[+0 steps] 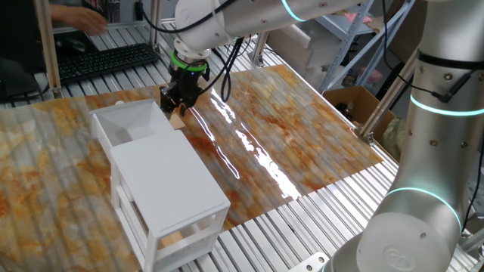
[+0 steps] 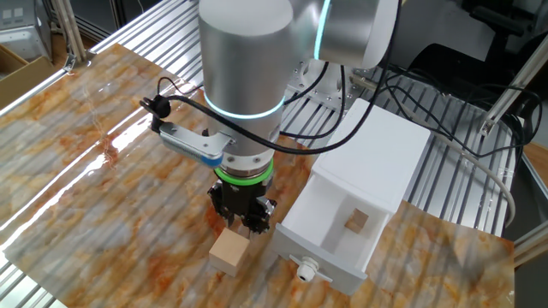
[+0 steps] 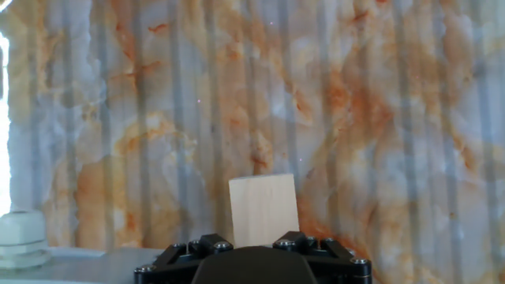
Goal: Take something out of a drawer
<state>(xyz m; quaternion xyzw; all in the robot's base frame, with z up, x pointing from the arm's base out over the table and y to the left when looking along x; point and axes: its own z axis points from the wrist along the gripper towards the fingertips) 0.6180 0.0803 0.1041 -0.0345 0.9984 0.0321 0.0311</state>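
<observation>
A tan wooden block [image 2: 229,253] stands on the marbled tabletop just outside the open white drawer [image 2: 324,255]. My gripper [image 2: 244,224] hangs directly over the block's top edge; whether it touches the block can't be told. The hand view shows the block [image 3: 263,208] rising between the black jaw mounts, with the fingertips out of sight, so the grip cannot be judged. From the other side, the block [image 1: 177,120] peeks out under the gripper [image 1: 177,106], next to the drawer [image 1: 136,112]. A smaller tan block [image 2: 356,222] lies inside the drawer.
The white cabinet shell [image 1: 170,181] stands behind the drawer, with a blurred tan lump [image 1: 172,238] in its lower compartment. The drawer's white knob [image 3: 20,233] sits left of the hand. A keyboard [image 1: 106,60] and a cardboard box [image 1: 355,102] lie beyond the table.
</observation>
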